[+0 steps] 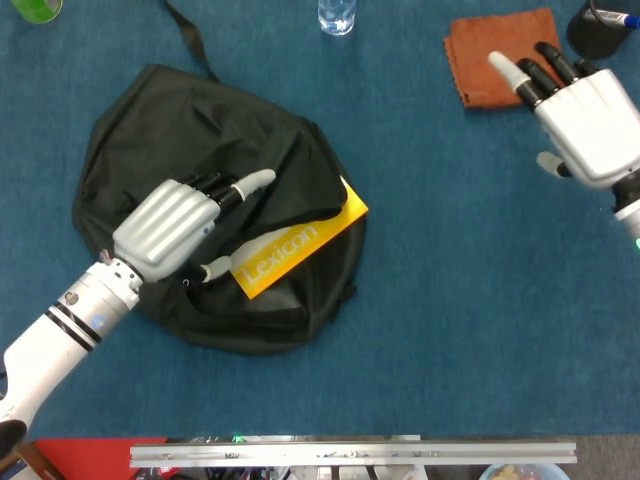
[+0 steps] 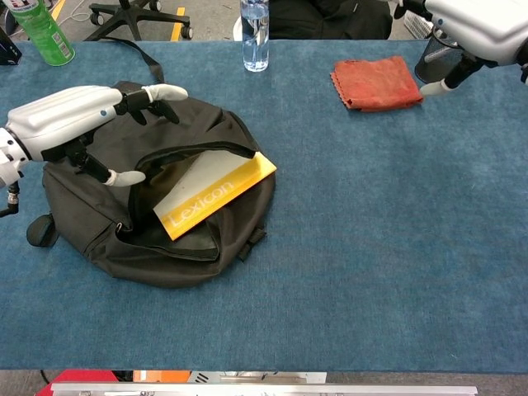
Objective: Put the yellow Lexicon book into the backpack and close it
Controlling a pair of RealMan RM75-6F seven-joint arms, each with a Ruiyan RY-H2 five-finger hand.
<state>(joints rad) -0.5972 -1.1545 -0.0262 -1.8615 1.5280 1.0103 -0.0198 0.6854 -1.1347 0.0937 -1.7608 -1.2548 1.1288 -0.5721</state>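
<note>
The black backpack (image 1: 200,130) lies on the blue table, its opening facing right. The yellow Lexicon book (image 1: 292,250) sits partly inside, and its lettered edge and one corner stick out of the mouth (image 2: 216,196). The bag's upper flap (image 2: 194,136) droops over the rest of the book. My left hand (image 1: 178,222) lies over the backpack's left side with fingers apart and holds nothing; it also shows in the chest view (image 2: 73,120). My right hand (image 1: 585,115) hovers far to the right over the table, fingers spread and empty, well away from the bag (image 2: 478,21).
An orange cloth (image 1: 505,55) lies at the back right beside a black pen cup (image 2: 436,59). A water bottle (image 2: 255,33) stands behind the backpack, and a green bottle (image 2: 37,31) stands at the far left. The bag's strap (image 1: 185,25) trails toward the back.
</note>
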